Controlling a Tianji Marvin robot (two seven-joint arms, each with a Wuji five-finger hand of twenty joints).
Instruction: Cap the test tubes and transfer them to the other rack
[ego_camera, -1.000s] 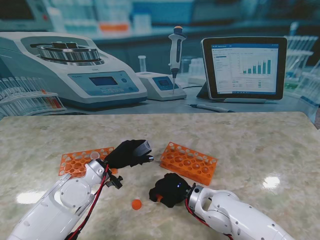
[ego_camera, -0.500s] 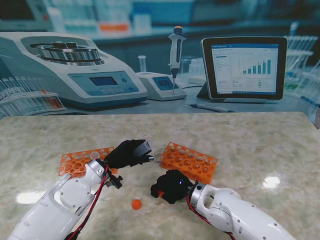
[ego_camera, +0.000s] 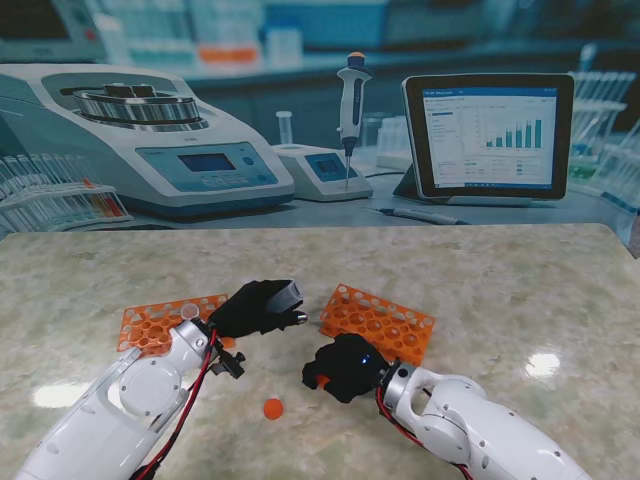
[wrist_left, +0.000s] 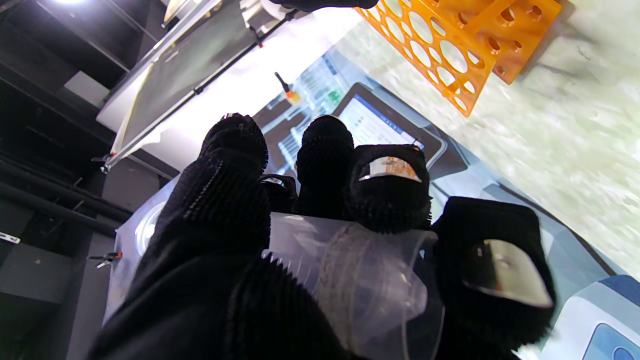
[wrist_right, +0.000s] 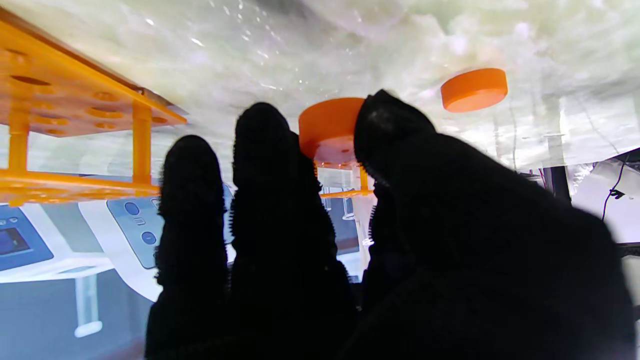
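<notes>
Test tube in the left hand, orange cap pinched in the right.

Left hand (ego_camera: 262, 305) raised between the two orange racks, fingers (wrist_left: 225, 200) wrapped round a clear test tube (wrist_left: 360, 280). Right hand (ego_camera: 345, 367) just off the table (ego_camera: 520, 290), nearer to me than the right rack (ego_camera: 378, 325), closed on an orange cap (wrist_right: 332, 127). Second cap (ego_camera: 273, 408) lying loose on the marble, nearer to me than the left rack (ego_camera: 160, 322).
</notes>
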